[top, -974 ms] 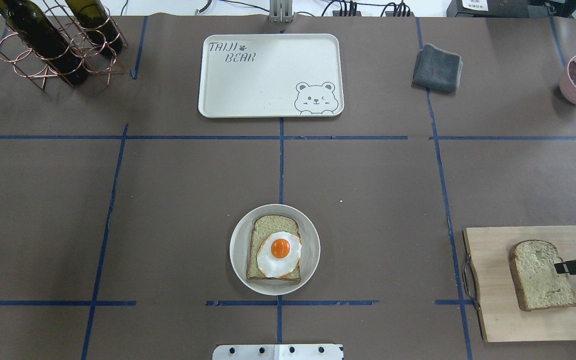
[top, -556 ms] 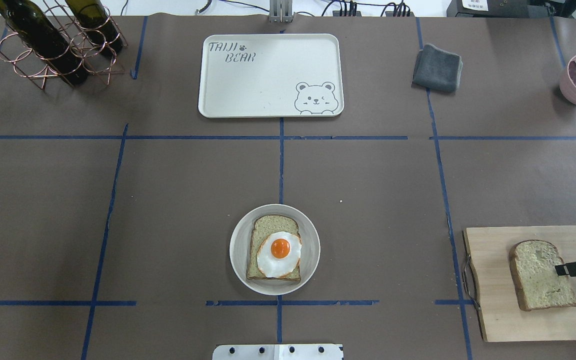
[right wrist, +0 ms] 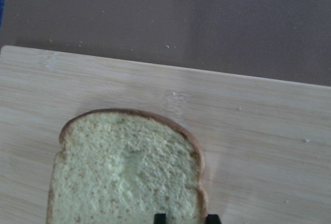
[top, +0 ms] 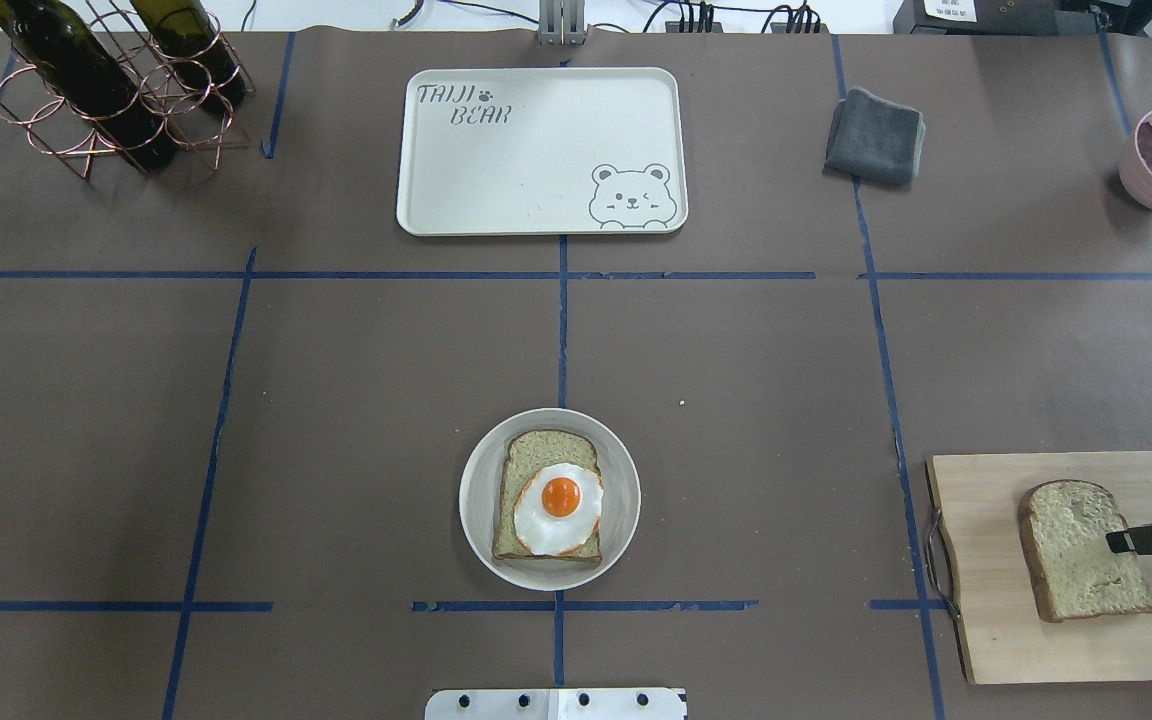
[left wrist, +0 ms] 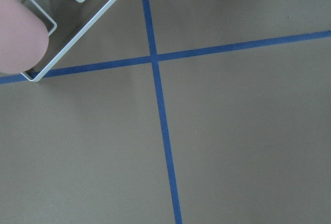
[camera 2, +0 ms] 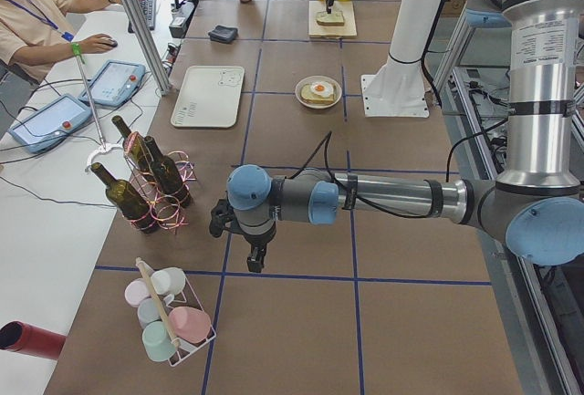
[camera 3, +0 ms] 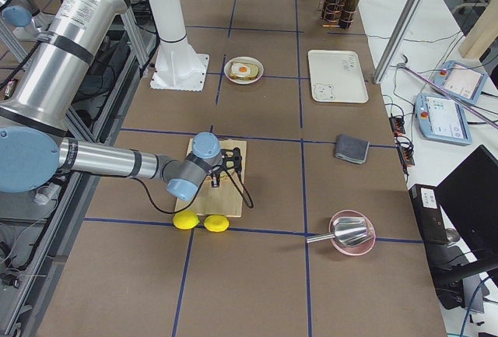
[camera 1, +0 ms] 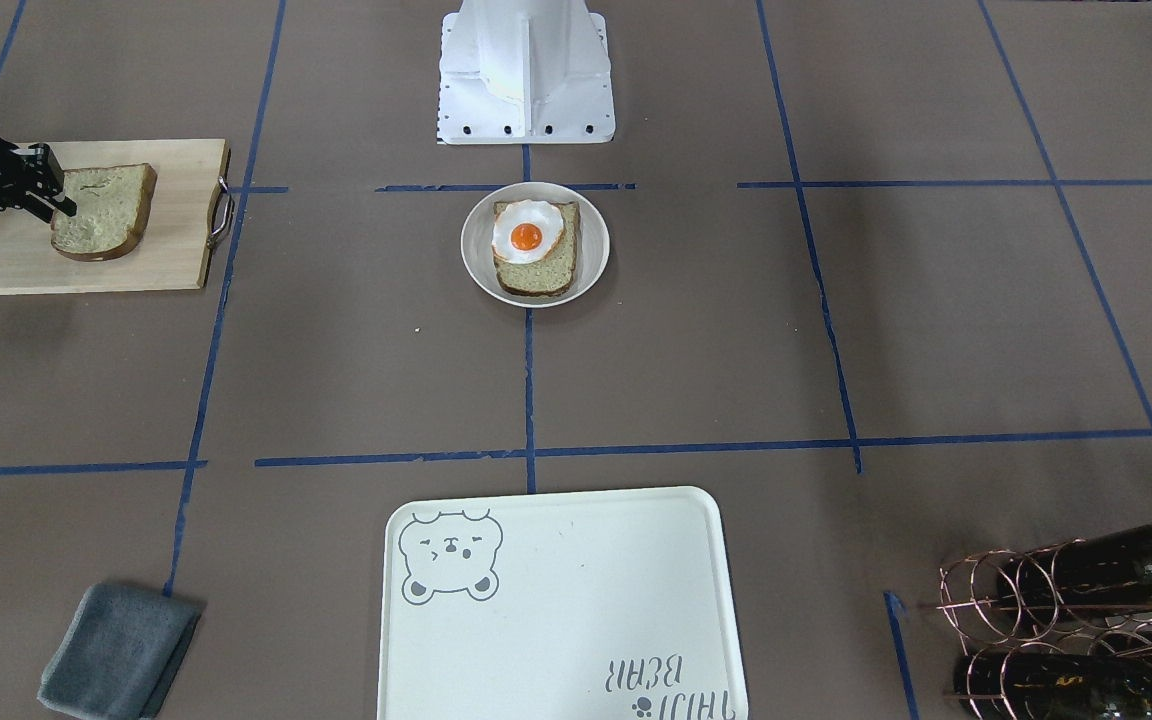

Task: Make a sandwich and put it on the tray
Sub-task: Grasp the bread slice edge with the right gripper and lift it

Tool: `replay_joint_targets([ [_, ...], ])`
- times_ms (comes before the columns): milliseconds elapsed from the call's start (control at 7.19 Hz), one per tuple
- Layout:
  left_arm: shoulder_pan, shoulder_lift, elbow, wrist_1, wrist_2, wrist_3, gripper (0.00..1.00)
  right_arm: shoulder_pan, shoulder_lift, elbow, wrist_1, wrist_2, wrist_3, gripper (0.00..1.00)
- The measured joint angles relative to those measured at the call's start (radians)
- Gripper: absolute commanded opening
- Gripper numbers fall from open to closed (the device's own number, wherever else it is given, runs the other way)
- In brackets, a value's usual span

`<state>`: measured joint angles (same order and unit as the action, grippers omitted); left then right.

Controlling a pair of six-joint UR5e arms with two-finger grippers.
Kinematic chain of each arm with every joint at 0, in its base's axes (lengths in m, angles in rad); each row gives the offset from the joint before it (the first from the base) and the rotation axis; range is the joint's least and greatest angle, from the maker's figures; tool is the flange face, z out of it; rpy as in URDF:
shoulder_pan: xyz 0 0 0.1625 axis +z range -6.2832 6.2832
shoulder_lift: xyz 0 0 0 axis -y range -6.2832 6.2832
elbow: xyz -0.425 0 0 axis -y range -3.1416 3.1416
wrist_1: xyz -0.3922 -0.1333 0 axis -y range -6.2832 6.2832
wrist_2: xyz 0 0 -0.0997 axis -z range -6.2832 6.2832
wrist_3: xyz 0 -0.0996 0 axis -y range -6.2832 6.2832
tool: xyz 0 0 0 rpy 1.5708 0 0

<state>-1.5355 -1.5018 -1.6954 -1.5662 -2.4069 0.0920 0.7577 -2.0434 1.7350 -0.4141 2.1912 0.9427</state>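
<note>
Loose bread slice on the board with the right hand at its crust; the tray is at the far edge.
The loose slice (top: 1076, 550) lies flat on the wooden board (top: 986, 620) at the near right of the desk (top: 736, 400). The right hand (top: 1121, 541) stands over its outer crust, fingers slightly apart with that edge between them. The other slice (top: 536, 450), with the egg (top: 558, 510) on top, sits in a round plate (top: 479, 470) at near centre. The tray (top: 536, 160) lies straight beyond, a wide stretch of desk between them. A grey cloth (top: 874, 136) lies right of the tray. The left hand (camera 2: 255, 258) hangs well off to the left; I cannot tell whether it is open or closed.
</note>
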Motion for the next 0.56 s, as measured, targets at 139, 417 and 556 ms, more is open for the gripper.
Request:
replay_joint_targets([
  [139,0.000,0.000,0.000,0.000,0.000,0.000,1.00,0.001,-0.001,-0.001,0.008,0.003,-0.001,0.00],
  [417,0.000,0.000,0.000,0.000,0.000,0.000,1.00,0.002,-0.005,-0.001,0.026,0.013,-0.002,0.00],
  [556,0.000,0.000,0.001,0.000,0.000,0.000,1.00,0.003,-0.006,-0.001,0.035,0.019,0.001,0.00],
])
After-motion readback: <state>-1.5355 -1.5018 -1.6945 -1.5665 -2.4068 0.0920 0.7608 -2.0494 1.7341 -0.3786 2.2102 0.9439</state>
